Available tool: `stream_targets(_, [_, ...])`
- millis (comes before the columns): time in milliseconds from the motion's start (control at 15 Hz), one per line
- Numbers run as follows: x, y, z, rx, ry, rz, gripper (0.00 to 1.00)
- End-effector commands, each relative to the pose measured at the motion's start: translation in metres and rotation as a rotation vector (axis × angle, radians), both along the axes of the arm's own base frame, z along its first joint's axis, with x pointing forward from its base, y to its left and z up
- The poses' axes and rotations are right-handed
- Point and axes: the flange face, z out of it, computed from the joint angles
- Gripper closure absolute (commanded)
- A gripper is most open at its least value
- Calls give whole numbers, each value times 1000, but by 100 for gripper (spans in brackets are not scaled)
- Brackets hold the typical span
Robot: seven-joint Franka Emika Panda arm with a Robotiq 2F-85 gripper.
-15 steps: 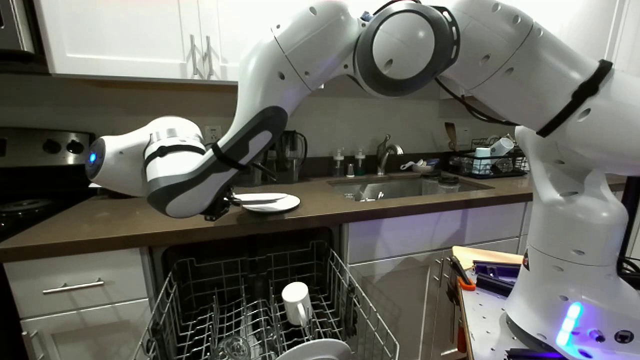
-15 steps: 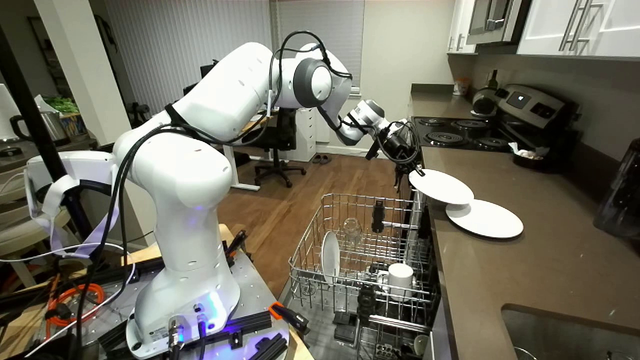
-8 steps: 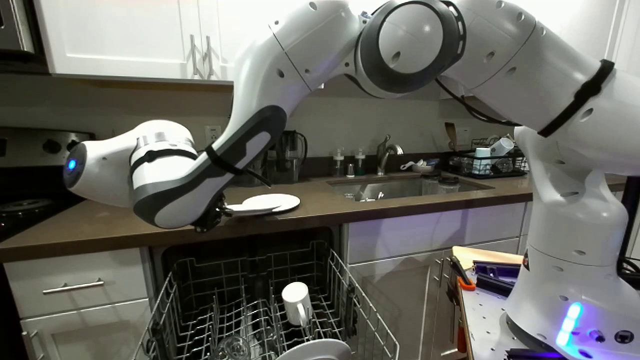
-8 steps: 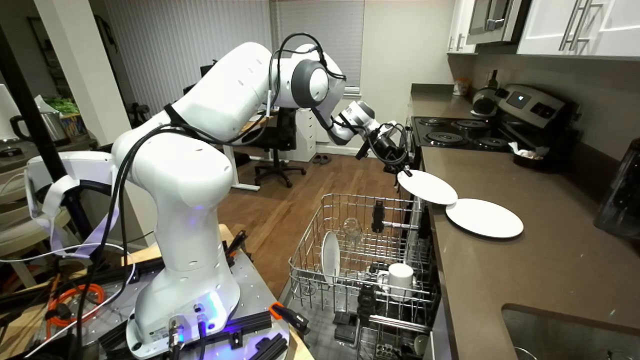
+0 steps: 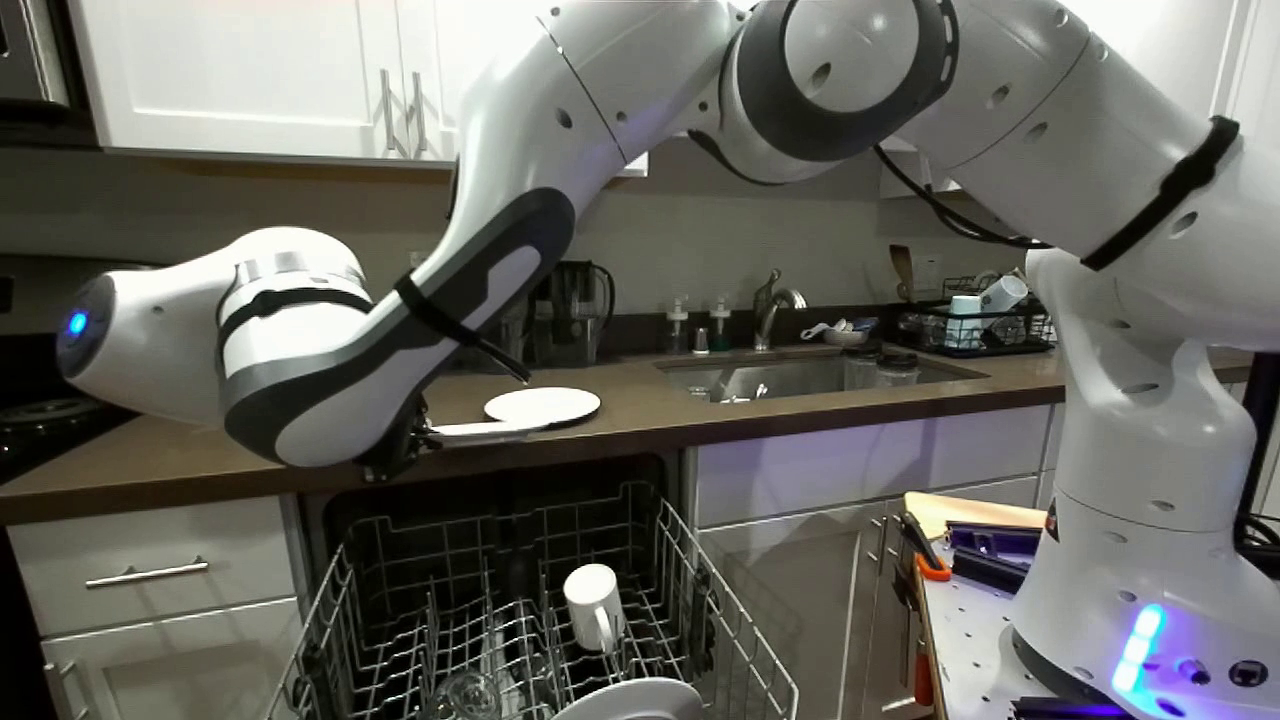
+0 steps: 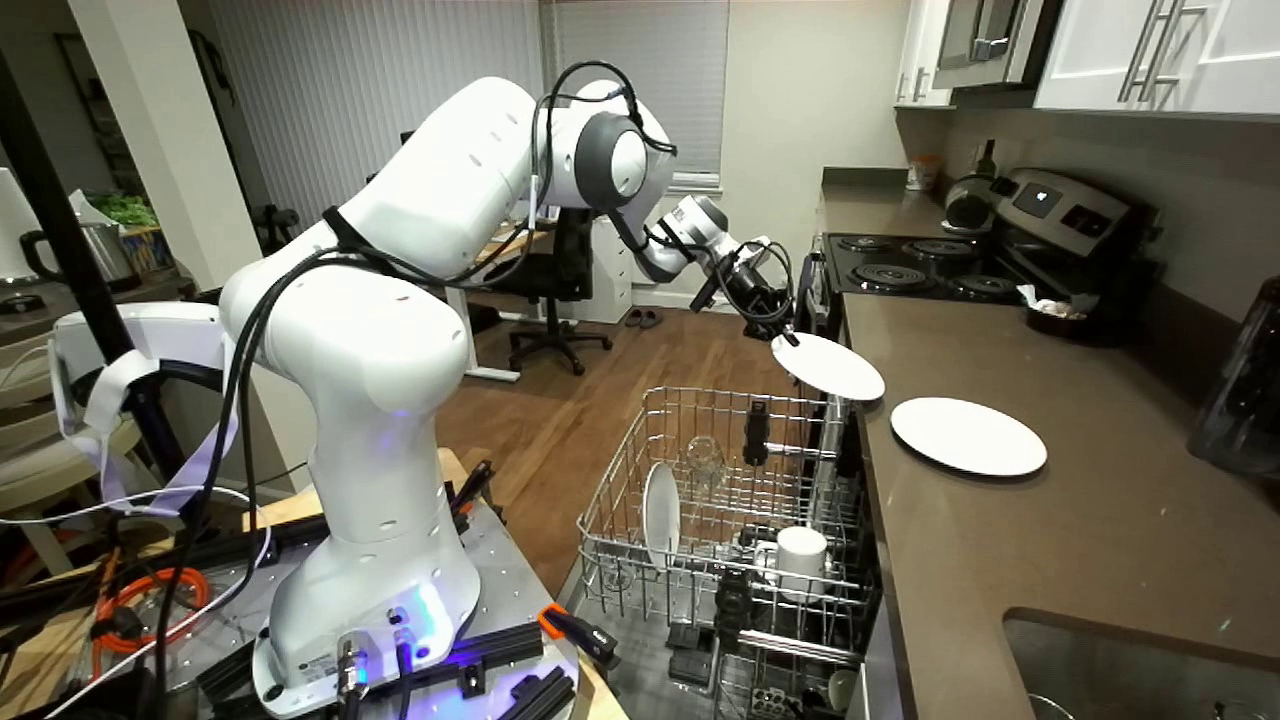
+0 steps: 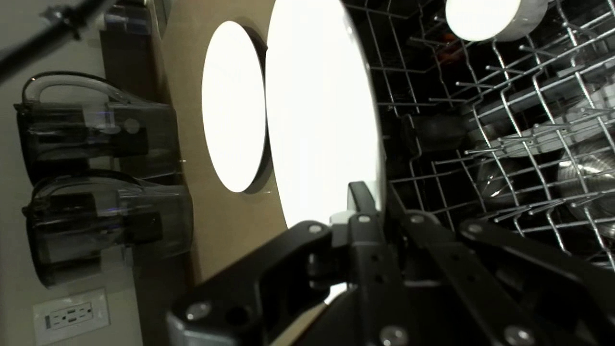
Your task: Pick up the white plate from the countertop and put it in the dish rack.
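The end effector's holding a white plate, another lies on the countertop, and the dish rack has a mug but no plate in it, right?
Not quite: a third plate already stands in the dish rack, as both exterior views show; the rest is right.

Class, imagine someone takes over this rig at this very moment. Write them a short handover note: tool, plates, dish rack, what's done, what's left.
Tool: shut on the edge of the white plate.
Where: that plate is held roughly level by the front edge of the countertop; a second white plate lies on the countertop. The dish rack is pulled out below, holding a white mug, a clear glass and an upright plate.
Done: plate picked up.
Left: carry it over the rack, probably tip it on edge like the upright plate, lower it in, open the tool and back away.
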Motion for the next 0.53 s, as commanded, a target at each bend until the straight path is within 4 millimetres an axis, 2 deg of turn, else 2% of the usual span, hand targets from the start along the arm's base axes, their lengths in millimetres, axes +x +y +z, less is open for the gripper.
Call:
stream_targets(0, [-13,7,23,71,20,55,94])
stream_targets(200, [-20,12,30,162,15,109,94])
stream_targets(467, [-32,5,41,247,18,129,94])
